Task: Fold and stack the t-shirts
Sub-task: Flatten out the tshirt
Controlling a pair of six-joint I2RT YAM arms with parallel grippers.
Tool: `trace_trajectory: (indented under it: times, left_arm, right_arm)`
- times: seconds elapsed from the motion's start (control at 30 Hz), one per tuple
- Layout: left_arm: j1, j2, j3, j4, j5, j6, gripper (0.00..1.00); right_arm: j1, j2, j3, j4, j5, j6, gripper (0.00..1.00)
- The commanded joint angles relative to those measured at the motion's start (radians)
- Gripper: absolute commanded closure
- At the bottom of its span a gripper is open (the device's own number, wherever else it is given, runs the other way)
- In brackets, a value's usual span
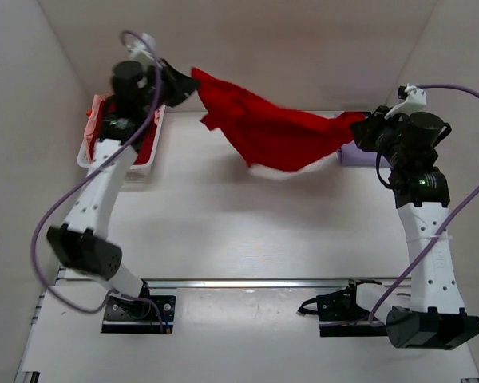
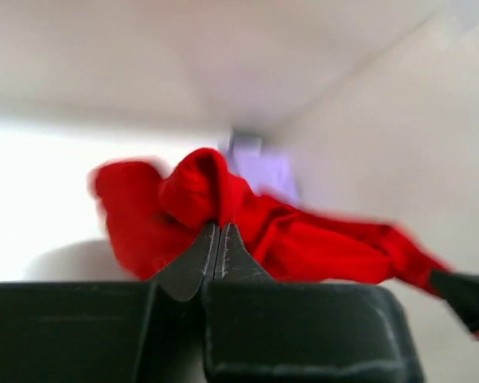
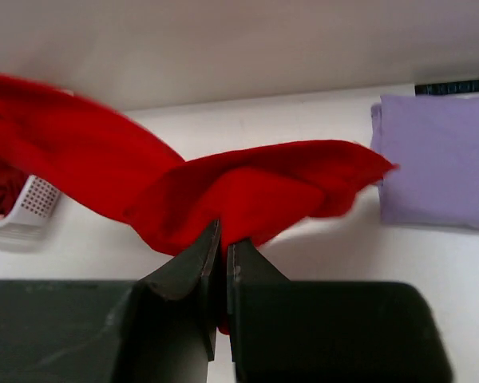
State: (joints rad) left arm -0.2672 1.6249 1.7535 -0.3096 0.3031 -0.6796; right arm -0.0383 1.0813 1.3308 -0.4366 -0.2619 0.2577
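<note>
Red t-shirt point(image 1: 263, 132), crumpled, sagging in midair.
Left gripper point(image 1: 188, 81) at ten o'clock, right gripper point(image 1: 361, 124) at two o'clock, each pinches one end.

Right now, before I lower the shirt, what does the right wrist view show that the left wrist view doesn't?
Right wrist only: the white perforated basket at far left. Left wrist only: the right gripper holding the red t-shirt by its far end. Both: that shirt pinched shut at the bottom of the frame, by the left gripper in the left view, and the folded lavender t-shirt, blurred in the left view.
</note>
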Motion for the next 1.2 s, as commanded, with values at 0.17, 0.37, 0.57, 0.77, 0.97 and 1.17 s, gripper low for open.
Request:
trace_trajectory:
  times: [0.17,0.37,0.57,0.77,0.97,1.17]
  left_arm:
    - [0.109,-0.316,-0.009,-0.184,-0.045,0.095,1.0]
    - [0.115,-0.365,-0.002,-0.224,-0.072,0.117,1.0]
    - [0.125,-0.318,-0.058,-0.212,-0.044,0.115,1.0]
    - [0.141,-0.081,0.031,-0.225,0.043,0.162,1.0]
    - [0.144,0.215,0.542,-0.431,0.01,0.23,1.0]
    - [0.238,0.075,0.464,-0.373,0.079,0.189,1.0]
  right_arm:
    - [-0.055,-0.205,-0.066,0.1,0.03,0.081,1.0]
    - [-0.08,-0.239,-0.041,0.081,-0.01,0.086,1.0]
    - [-0.083,-0.158,-0.044,0.072,-0.086,0.1,1.0]
    - [0.013,0.119,0.088,0.035,-0.084,0.032,1.0]
    - [0.094,0.324,0.434,-0.057,0.033,-0.029,1.0]
    - [0.072,0.296,0.524,-0.08,0.018,-0.02,1.0]
